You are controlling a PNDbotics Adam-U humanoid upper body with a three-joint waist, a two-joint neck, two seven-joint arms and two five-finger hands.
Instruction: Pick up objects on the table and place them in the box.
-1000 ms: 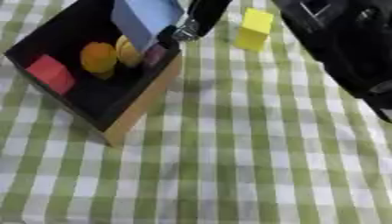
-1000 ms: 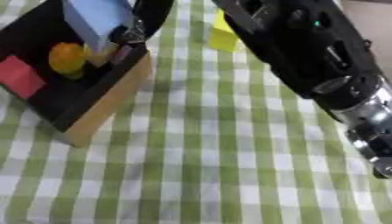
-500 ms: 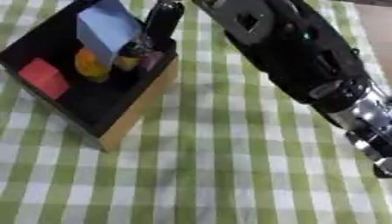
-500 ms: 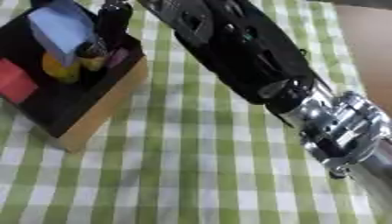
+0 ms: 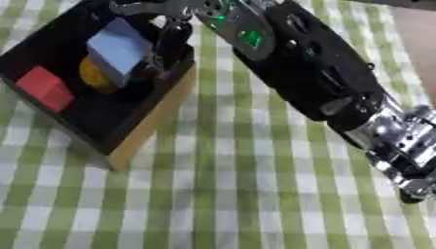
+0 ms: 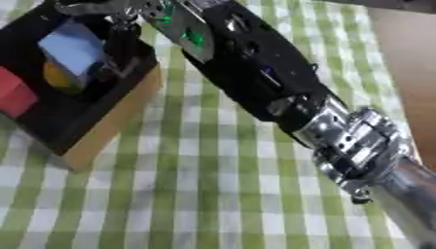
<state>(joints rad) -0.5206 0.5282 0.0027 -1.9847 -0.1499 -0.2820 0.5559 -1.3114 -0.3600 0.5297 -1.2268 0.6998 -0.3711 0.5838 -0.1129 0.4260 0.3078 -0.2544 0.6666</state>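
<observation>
A black box with a wooden outer wall (image 5: 150, 123) stands at the upper left of the green checked cloth. Inside it lie a red block (image 5: 44, 87) and an orange round thing (image 5: 92, 78). A light blue block (image 5: 118, 48) sits tilted over the orange thing, inside the box's far end. My right hand (image 5: 170, 43) reaches into the box from the right, fingers curled against the blue block's right side. Its black forearm (image 5: 306, 73) crosses the view from the lower right. The left hand shows in neither view.
Green and white checked cloth (image 5: 238, 194) covers the table in front of and right of the box. A bare brown surface (image 5: 419, 34) shows at the right edge. My forearm hides the table's far right part.
The right hand has carried the blue block lower, from above the box's rim down into it. The camera has shifted, and the yellow block seen earlier is now hidden behind the arm.
</observation>
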